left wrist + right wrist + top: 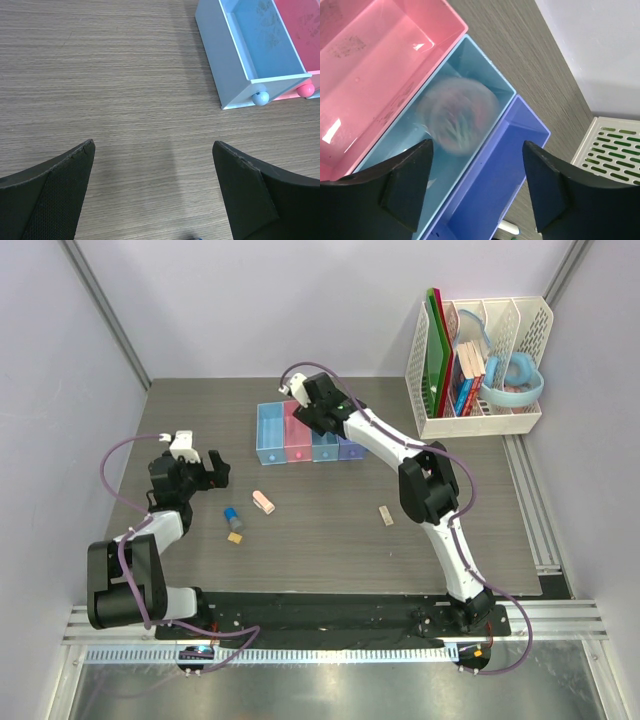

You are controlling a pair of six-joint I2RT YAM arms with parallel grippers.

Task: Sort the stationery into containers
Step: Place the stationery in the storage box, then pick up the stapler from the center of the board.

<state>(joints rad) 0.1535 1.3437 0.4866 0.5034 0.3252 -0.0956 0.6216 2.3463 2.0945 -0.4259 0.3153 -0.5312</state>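
grey wood-grain bench (330,540) spreads out from my bases. nearest to me lie the loose pieces not yet sorted: the blue-capped cylinder (232,516) with the tiny yellow piece (236,537) just beside it, the pink eraser (263,502) near them, and the beige eraser (386,515) well apart to the right.

my left hand (155,190) hangs over bare bench with its fingers spread wide and nothing between them. if i reach for the cylinder carelessly, it could roll off, or i could sweep the yellow piece along with it.

further out stands the row of bins (310,432). my right hand (477,185) is above it, fingers apart and gripping nothing. just past the fingertips, a round tape roll (457,120) shows inside the light blue bin (485,75), between the pink bin (370,65) and the violet-blue bin (515,150).

the roll is blurred, so i judge it has not settled. it might bounce, tip on edge, or come to rest leaning on a wall. my fingers sit close over the rims, so a crooked withdrawal could hook an edge and drag the whole joined row.

beyond it all, the white file rack (480,365) stands well clear.
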